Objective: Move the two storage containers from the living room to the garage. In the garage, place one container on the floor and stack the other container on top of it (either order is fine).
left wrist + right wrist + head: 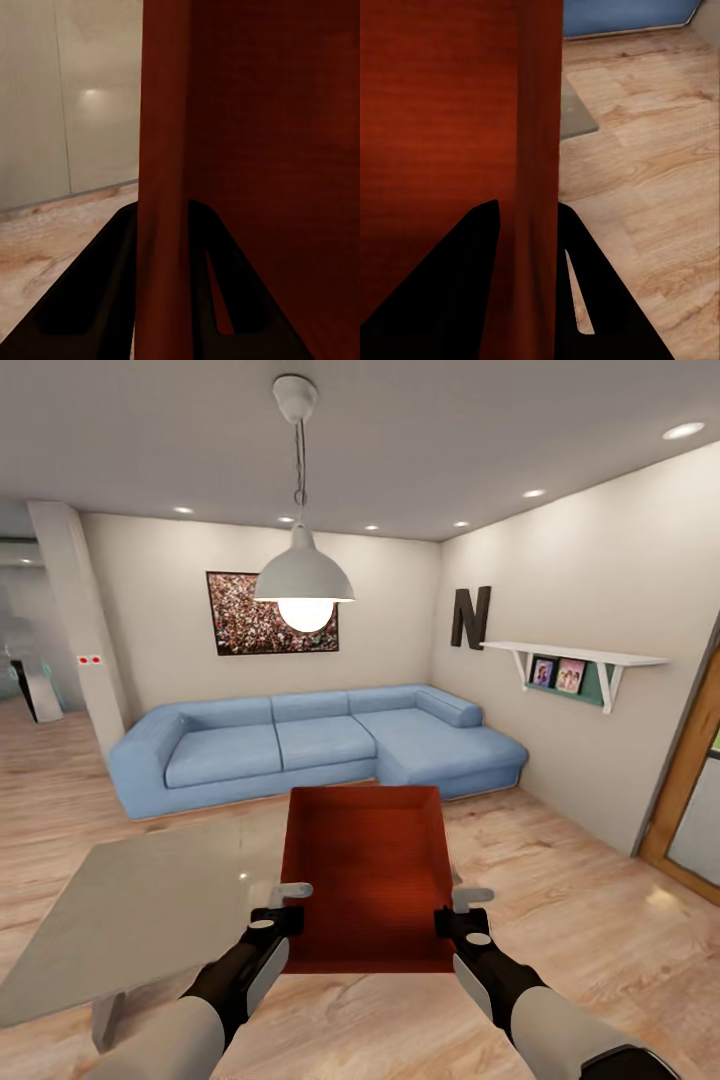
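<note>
I hold one orange-red storage container (368,875) level in front of me, above the living room's light wood plank floor (580,920). My left gripper (281,913) is shut on its left wall and my right gripper (456,916) on its right wall. In the left wrist view the dark fingers (112,262) straddle the container's wall (161,150), with my left gripper (161,217) closed across it. The right wrist view has my right gripper (529,217) pinching the opposite wall (540,112) the same way. The garage is out of view.
A grey low table (150,905) stands close at my left, partly under the container. A blue corner sofa (300,745) lines the far wall, with a pendant lamp (303,585) hanging before it. A white wall shelf (575,657) and a wood-framed door (690,790) are on the right.
</note>
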